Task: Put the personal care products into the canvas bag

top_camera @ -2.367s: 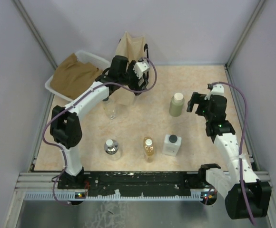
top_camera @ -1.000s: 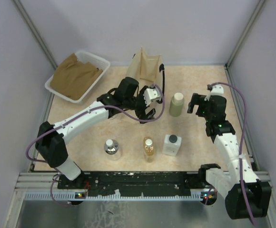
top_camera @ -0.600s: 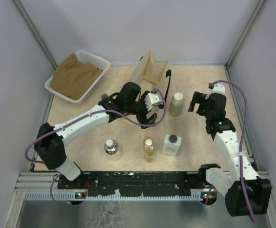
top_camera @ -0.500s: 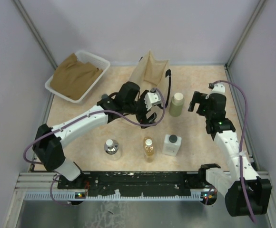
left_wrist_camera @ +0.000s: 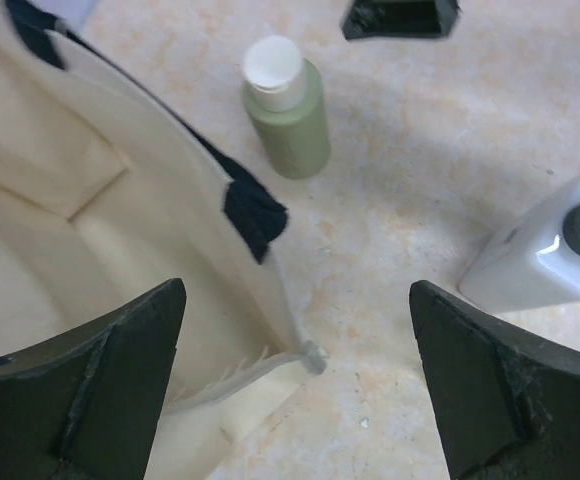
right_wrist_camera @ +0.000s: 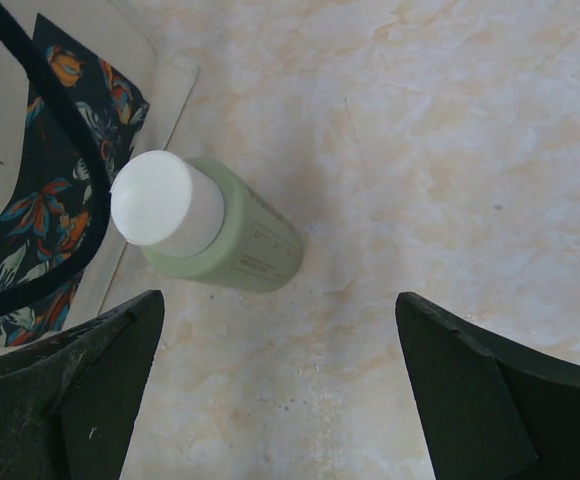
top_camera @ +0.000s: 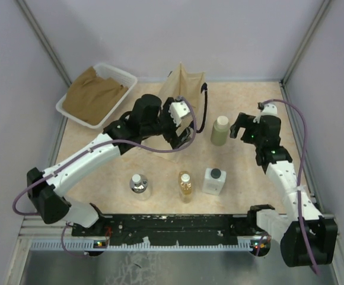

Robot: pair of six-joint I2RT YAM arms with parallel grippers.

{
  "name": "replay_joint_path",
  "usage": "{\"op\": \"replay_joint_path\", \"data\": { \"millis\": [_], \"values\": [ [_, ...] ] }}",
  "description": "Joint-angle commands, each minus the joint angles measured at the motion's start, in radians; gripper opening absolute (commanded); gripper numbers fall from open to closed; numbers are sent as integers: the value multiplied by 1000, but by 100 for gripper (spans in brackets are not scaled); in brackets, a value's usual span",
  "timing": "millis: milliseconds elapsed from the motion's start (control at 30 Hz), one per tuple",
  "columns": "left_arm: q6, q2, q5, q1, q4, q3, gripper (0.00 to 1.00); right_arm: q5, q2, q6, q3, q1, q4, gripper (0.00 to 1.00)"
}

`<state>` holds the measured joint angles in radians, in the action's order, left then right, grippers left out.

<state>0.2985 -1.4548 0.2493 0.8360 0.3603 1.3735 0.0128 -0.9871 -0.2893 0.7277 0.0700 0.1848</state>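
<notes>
my left gripper has swung back to the rim of the canvas bag, wide open, empty. right gripper, equally wide and empty, faces the olive-green bottle (upright, just beside the bag): i'd straddle its body squarely, then close gently.

The left gripper hangs with its two dark fingers spread wide, one at each lower corner. Filling the left half between them is the open mouth of the beige canvas bag, showing its cream inner walls and a stitched fold. A thin black handle strap sits on the rim, and a frayed corner of the cloth stands up above the pale marbled tabletop. Just beyond the rim, apart from the bag, stands the olive-green bottle with a cream cap. The square whitish bottle with a black cap sits at the right edge, partly cut off. A black angular part shows at the top edge.
</notes>
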Motion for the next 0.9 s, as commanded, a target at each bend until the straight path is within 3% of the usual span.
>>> {"op": "replay_joint_path", "data": {
  "millis": [0,67,133,333,467,567,867],
  "values": [
    [-53,58,-254,5,-12,71,99,106,-32,29,78,5,-33,99],
    [-77,53,-389,-2,6,99,99,107,-58,32,101,7,-20,99],
    [-97,46,-440,-30,28,123,99,79,-94,44,125,20,-5,99],
    [-156,46,-199,-275,10,148,99,-9,-192,95,221,115,22,99],
    [-138,-45,-153,-394,94,264,99,-84,-302,104,330,157,118,99],
    [-126,-103,-95,-441,119,307,99,-113,-366,97,388,177,153,99],
    [-172,-146,77,-472,14,217,99,-150,-516,91,440,191,191,99]
  ]
}}
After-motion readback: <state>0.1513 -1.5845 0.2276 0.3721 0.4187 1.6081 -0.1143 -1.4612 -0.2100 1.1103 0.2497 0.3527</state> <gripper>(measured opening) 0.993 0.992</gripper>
